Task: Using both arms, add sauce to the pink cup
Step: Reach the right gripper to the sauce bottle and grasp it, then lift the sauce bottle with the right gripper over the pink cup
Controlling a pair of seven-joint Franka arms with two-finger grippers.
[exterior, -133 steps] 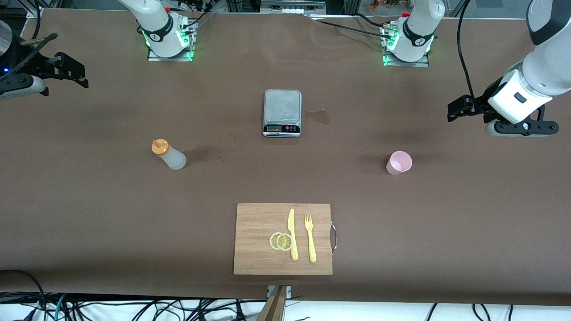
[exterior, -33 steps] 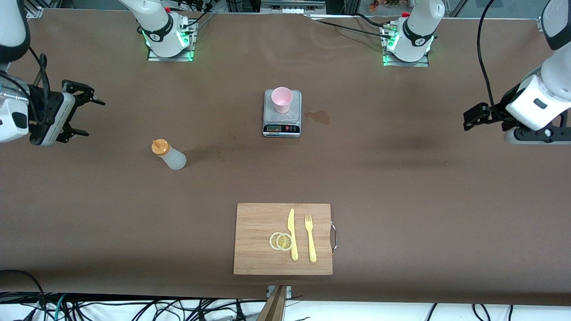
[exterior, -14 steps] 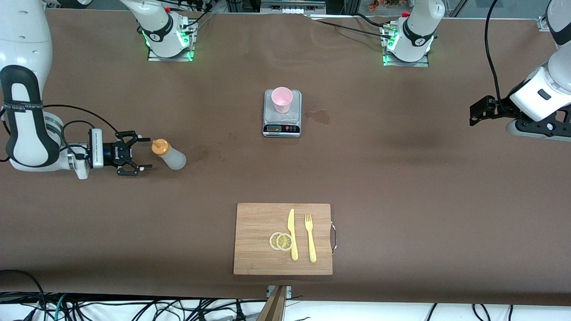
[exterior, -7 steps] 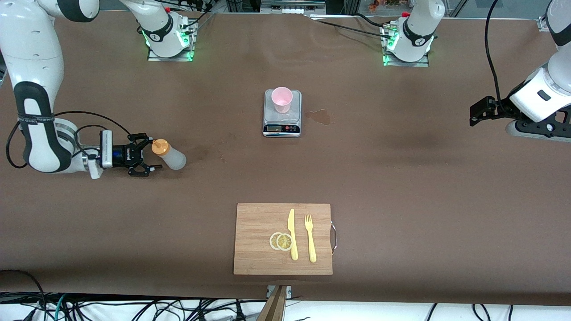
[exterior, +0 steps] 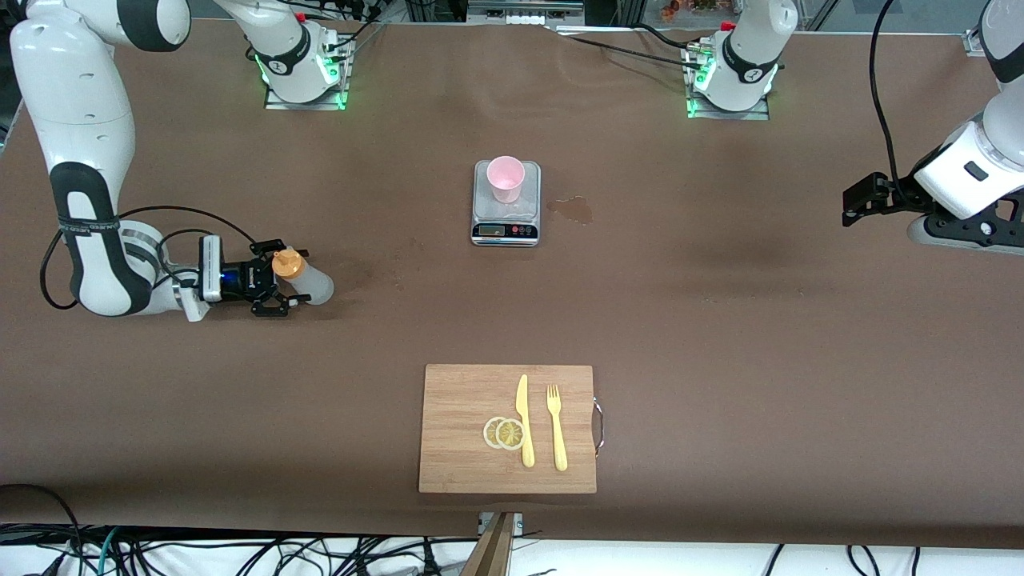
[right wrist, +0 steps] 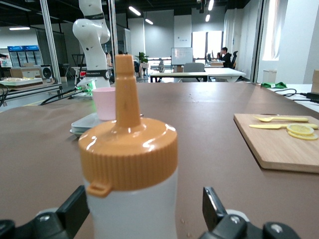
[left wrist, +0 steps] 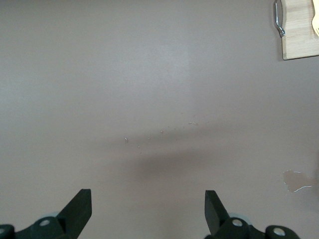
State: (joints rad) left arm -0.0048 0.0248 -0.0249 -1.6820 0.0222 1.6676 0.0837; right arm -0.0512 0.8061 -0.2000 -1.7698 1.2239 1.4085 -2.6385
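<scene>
1. Right gripper (exterior: 280, 292): open, fingers either side of the squeeze bottle (exterior: 302, 277), low on the counter (exterior: 720, 360), placed to clamp it.
2. Bottle: upright, whitish body, orange nozzle cap.
3. Pink cup (exterior: 506, 178): on the scale (exterior: 506, 203), well apart from the right gripper, ready for weighing sauce.
4. Left gripper (exterior: 856, 200): open, empty, waiting.

scale (exterior: 506, 204) mid-table | board (exterior: 464, 448): knife (exterior: 524, 420), fork (exterior: 556, 426), lemon slices (exterior: 504, 433)
</scene>
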